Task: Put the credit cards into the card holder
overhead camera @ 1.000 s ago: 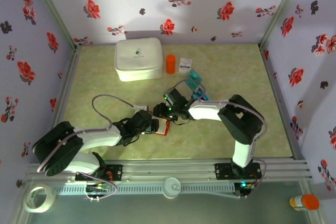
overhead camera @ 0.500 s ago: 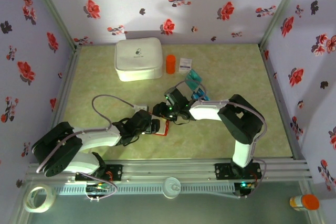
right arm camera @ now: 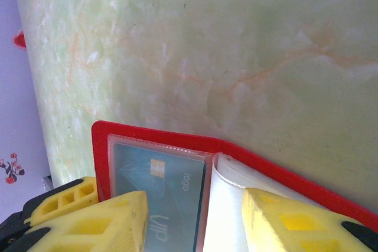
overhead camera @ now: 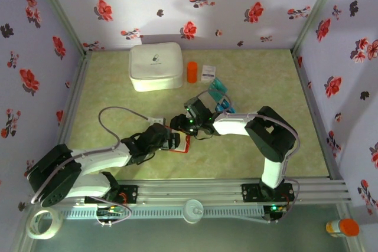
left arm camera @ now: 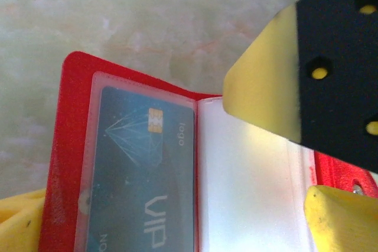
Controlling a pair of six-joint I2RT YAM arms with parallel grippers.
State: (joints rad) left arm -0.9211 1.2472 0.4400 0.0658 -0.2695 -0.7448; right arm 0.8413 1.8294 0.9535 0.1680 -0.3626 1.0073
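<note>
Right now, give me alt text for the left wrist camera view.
An open red card holder lies on a pale green marbled table, with a teal VIP credit card tucked in the clear pocket of its left page. A yellow-and-black gripper finger hangs over the pale right page.

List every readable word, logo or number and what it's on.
"VIP": on the blue-teal glossy card in the clear pocket of the red folding wallet.
"logo": same card, beside its chip.
"NO": same card, cut off.
Emblem on the white rounded case, print on the small white box: too small to read.
</note>
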